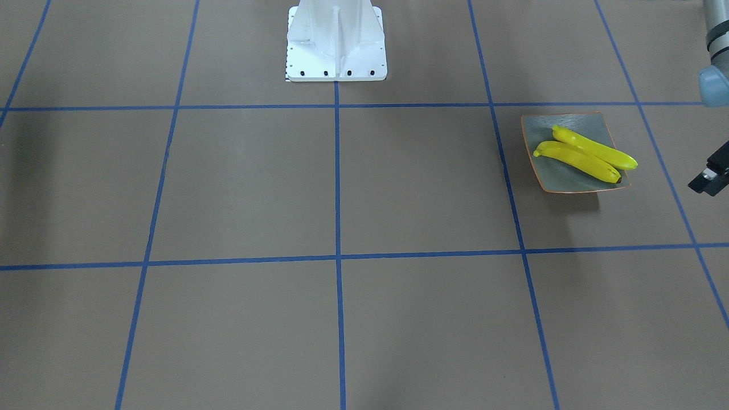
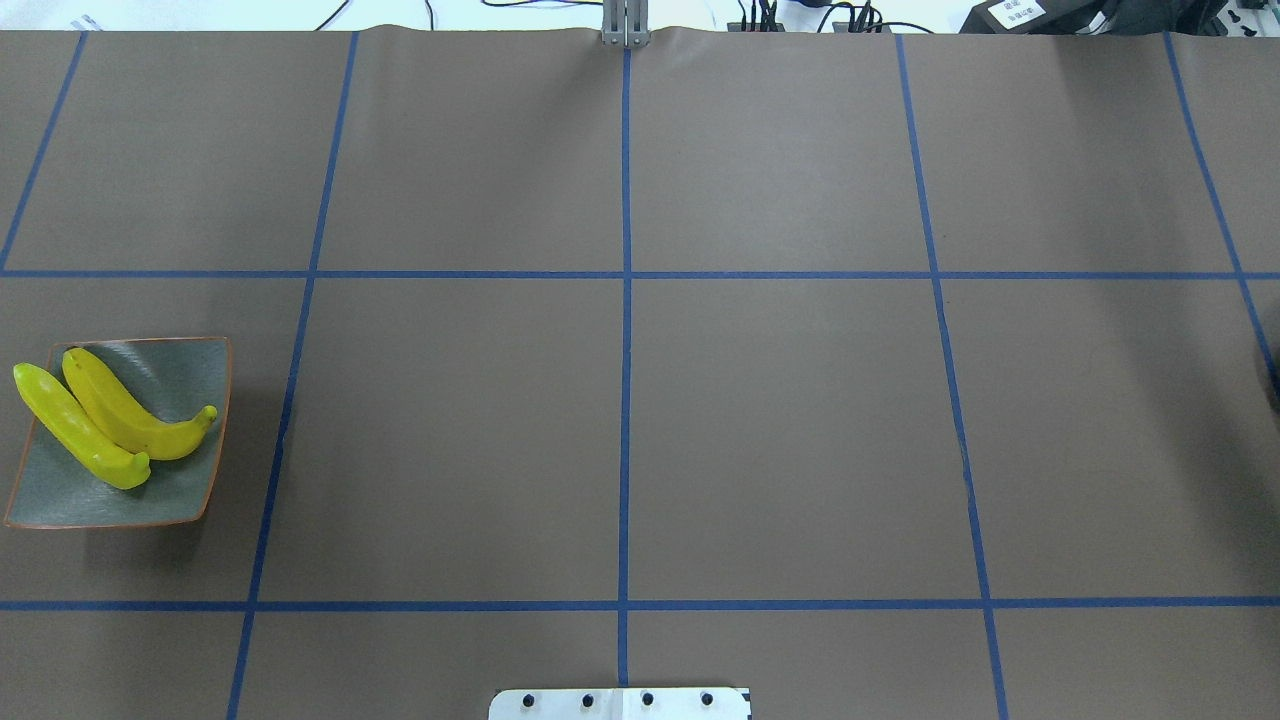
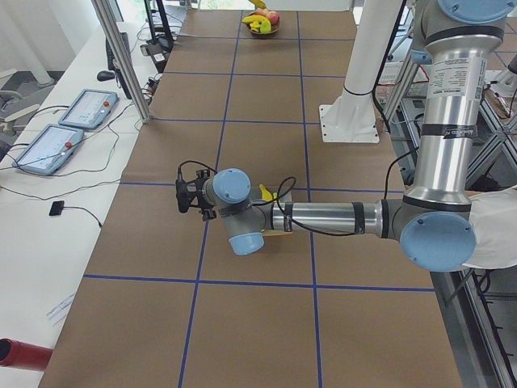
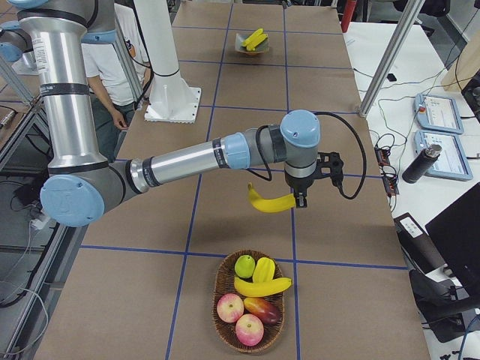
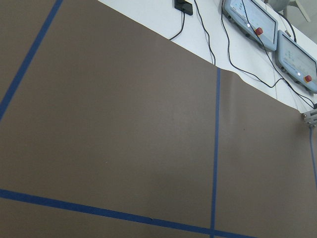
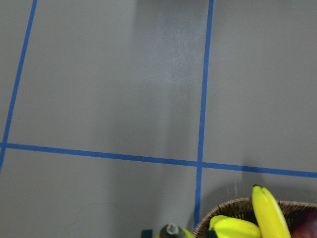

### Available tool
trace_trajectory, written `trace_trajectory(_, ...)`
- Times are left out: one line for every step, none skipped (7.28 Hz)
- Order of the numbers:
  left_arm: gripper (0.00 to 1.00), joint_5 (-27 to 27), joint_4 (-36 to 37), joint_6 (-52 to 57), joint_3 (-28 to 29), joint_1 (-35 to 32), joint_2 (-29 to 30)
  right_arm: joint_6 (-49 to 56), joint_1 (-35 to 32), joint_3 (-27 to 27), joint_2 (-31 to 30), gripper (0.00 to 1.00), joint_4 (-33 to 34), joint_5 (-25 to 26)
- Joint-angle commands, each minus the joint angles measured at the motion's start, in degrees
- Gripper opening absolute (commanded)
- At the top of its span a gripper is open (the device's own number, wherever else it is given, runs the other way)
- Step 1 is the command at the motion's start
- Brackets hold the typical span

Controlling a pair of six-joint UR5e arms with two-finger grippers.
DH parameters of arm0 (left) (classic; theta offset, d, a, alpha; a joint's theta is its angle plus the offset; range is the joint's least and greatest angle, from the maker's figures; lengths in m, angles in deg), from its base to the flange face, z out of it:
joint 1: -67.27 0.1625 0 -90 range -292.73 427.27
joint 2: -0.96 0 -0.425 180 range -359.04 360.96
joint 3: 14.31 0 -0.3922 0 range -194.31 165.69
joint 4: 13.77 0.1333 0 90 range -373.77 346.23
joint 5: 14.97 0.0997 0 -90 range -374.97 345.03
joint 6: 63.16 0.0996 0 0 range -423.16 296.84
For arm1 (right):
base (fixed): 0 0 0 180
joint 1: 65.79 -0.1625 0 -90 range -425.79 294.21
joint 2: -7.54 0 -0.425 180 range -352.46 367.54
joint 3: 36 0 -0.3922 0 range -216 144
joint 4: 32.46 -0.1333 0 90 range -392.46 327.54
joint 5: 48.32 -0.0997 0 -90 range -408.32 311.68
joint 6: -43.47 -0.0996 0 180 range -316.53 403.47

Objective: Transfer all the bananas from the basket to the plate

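Viewed from the worktop's right end, the basket [image 4: 218,296] sat nearest, close to that end's edge. Two last bananas [image 4: 262,286] lay in it among the other fruit [image 4: 240,319] and were judged not yet handled. Just beyond the basket, the carried banana [image 4: 268,202] was held in the air over the worktop by the right gripper [image 4: 300,199]. The jaws were clamped on one end of it, and in the wrist view a yellow sliver was seen between the fingertip stubs at the bottom edge. Well apart, at the worktop's left end, the plate [image 2: 190,370] was set well in from the edge. Two bananas [image 2: 128,418] were laid on it side by side, touching, with one tip overhanging the rim. The left gripper [image 1: 708,177] was near the plate and only partly in frame, so it could not be told whether its jaws were apart or together. Progress was judged as two of five delivered, one in transit with most of the worktop's length to cross, and two to be fetched.
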Motion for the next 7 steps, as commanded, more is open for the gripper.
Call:
trace_trajectory(1.00,0.3,0.4,-12.2,-0.1,2.9,5.9,-18.6,8.3,-0.1,7.3,0.00,0.0,0.3)
trace_trajectory(1.00,0.4,2.2,-17.1,-0.1,4.1,9.5,-27.0,12.9,0.6,11.3,0.00,-0.8,0.7)
trace_trajectory(1.00,0.3,5.4,-21.3,-0.2,4.3,12.9,-35.8,16.2,0.8,14.2,0.00,-1.4,0.8)
trace_trajectory(1.00,0.4,8.9,-26.1,-0.4,5.7,16.2,-45.0,19.4,0.8,16.6,0.00,-2.9,1.1)
trace_trajectory(1.00,1.1,11.1,-30.6,-1.2,8.1,18.3,-53.5,22.4,0.8,18.6,0.00,-5.8,1.6)
trace_trajectory(1.00,6.5,13.9,-37.0,-3.1,11.9,20.9,-61.2,25.8,1.0,20.3,0.00,-8.7,5.5)
trace_trajectory(1.00,11.0,19.0,-38.2,-7.5,16.3,21.3,-67.0,28.1,1.6,21.2,0.00,-11.4,7.1)
